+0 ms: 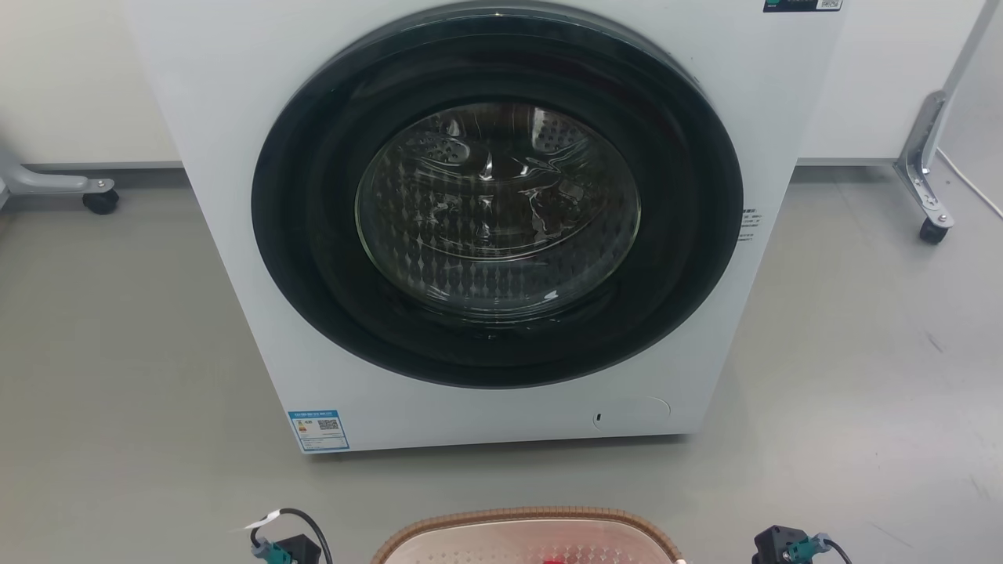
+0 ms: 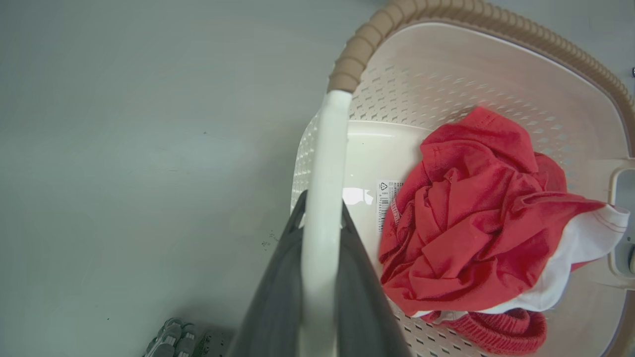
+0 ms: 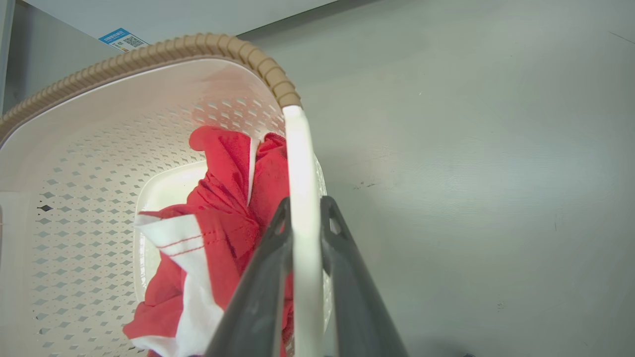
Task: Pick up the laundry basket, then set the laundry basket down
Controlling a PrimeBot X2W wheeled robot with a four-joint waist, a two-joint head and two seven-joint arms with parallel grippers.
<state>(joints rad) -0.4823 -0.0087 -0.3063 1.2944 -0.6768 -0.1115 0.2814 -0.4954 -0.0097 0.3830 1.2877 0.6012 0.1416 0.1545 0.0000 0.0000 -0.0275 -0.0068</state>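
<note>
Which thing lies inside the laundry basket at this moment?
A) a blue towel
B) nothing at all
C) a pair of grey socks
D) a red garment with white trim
D: the left wrist view shows a crumpled red garment with white trim lying on the bottom of the laundry basket.

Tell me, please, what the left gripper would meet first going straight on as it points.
The left gripper is shut on the laundry basket's white handle; pushed on, it probably meets that handle first, then the floor; depth unclear.
</note>
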